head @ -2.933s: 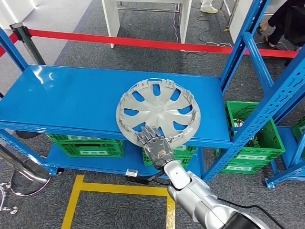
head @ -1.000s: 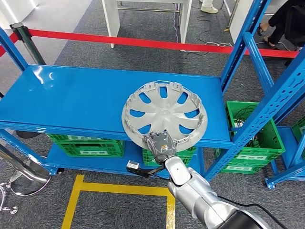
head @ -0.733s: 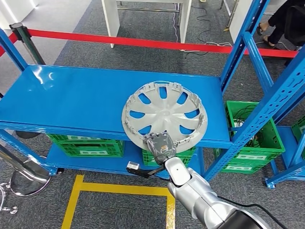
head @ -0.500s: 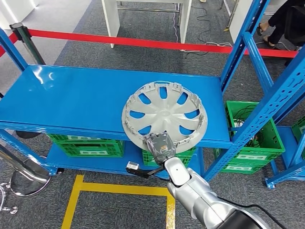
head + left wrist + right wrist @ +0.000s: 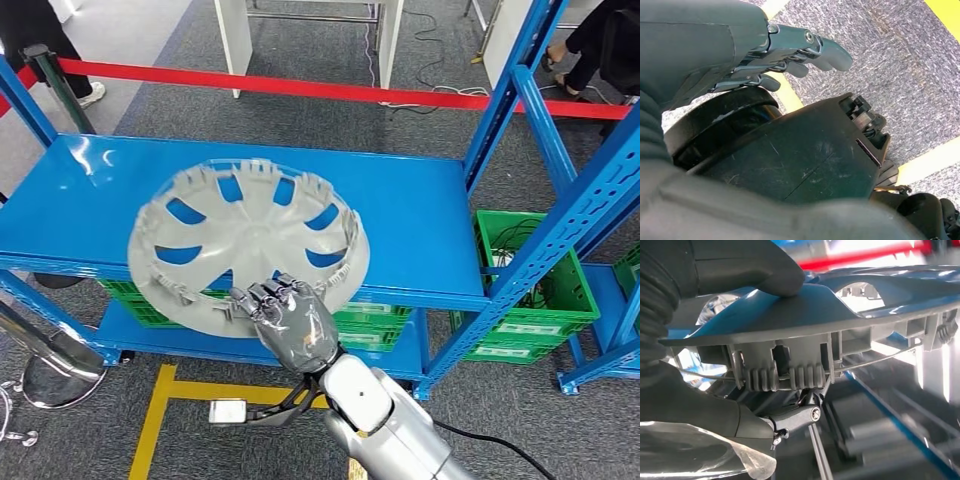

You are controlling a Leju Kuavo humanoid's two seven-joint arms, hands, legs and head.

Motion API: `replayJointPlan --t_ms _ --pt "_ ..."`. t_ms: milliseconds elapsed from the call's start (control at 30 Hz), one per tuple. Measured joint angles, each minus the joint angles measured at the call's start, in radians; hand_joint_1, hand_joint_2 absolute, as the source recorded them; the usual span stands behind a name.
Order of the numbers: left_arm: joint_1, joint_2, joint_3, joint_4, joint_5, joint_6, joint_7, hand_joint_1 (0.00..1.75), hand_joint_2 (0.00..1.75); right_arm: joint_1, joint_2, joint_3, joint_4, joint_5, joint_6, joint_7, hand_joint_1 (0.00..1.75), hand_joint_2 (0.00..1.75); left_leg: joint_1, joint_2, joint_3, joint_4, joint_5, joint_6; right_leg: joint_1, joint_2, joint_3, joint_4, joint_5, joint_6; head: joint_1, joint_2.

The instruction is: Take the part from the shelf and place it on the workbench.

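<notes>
The robot's right hand (image 5: 290, 318) pinches the silver hubcap (image 5: 245, 240) by its near rim, holding it level above the blue shelf (image 5: 423, 225) for carrying

R hand (image 5: 721, 347) grips rim of grey wheel cover (image 5: 851, 305): thumb (image 5: 753, 267) pressed on one face, darker fingers (image 5: 791, 417) under ribbed clips on other side. Blue shelf (image 5: 904, 435) blurred behind.

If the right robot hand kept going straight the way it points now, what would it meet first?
Probably the blue shelf. The right robot hand grips the hubcap by its near rim and points forward over the shelf's front edge; depth is unclear, so the held hubcap might touch first.
</notes>
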Motion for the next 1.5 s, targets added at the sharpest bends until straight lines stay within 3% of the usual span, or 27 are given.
replayJointPlan --t_ms 367,1067,1500 --pt "-0.001 0.000 0.001 0.000 0.009 0.000 0.000 0.00 1.75 0.022 -0.022 0.038 -0.166 0.001 0.001 -0.024 1.75 1.75 0.000 0.000 0.000 0.000 0.000 0.000 0.000 0.000 0.000 0.000 0.000 0.000 0.000 0.000" --pt "-0.002 0.000 0.001 0.000 0.005 0.016 0.010 0.00 1.75 0.027 -0.030 0.053 -0.200 0.010 0.001 -0.040 1.75 1.75 0.000 0.000 0.000 0.000 0.000 0.000 0.000 0.000 0.000 0.000 0.000 0.000 0.000 0.000" --pt "-0.002 0.000 0.001 0.000 0.004 0.035 0.011 0.00 1.75 0.025 -0.030 0.091 -0.266 0.035 0.002 0.007 1.75 1.75 -0.002 0.000 0.000 0.000 0.000 0.000 -0.002 0.000 0.000 -0.001 0.000 0.000 0.000 0.000"
